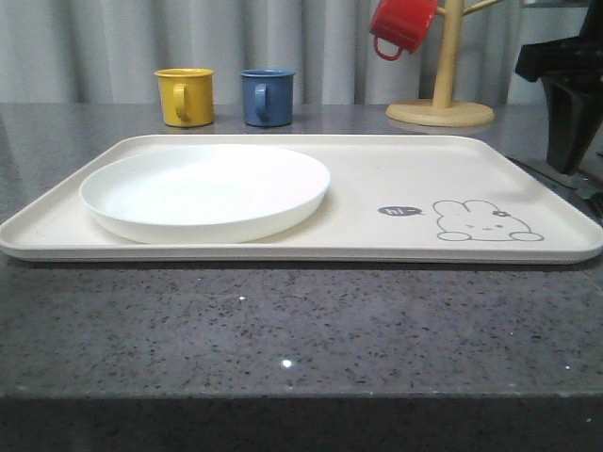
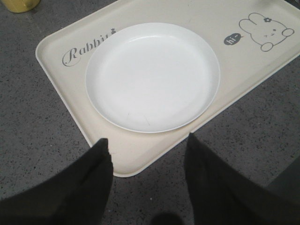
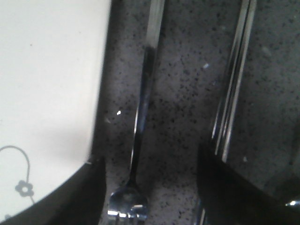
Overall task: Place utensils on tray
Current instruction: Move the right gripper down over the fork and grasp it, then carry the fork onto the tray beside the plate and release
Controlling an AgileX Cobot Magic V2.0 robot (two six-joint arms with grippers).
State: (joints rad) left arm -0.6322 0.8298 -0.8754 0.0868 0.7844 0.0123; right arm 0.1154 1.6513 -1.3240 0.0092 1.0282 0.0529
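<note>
The cream tray (image 1: 377, 179) lies across the counter with a grey rabbit drawing (image 1: 485, 222) at its right. A round white plate (image 1: 205, 191) sits on its left half. In the left wrist view my left gripper (image 2: 147, 139) is open above the tray's (image 2: 65, 77) corner, just short of the plate (image 2: 152, 77), holding nothing. A silver fork (image 3: 140, 108) lies on the counter beside the tray's edge (image 3: 47, 93). My right gripper (image 3: 151, 154) stands open astride it, the fork's head between the fingers. A straight metal chopstick pair (image 3: 234, 79) runs alongside, its end hidden under one finger.
Behind the tray stand a yellow mug (image 1: 185, 96) and a blue mug (image 1: 267, 96). A red mug (image 1: 402, 25) hangs on a wooden mug tree (image 1: 443, 85) at the back right. My right arm (image 1: 565, 94) is at the tray's right end. Bare speckled counter (image 1: 283, 339) lies in front.
</note>
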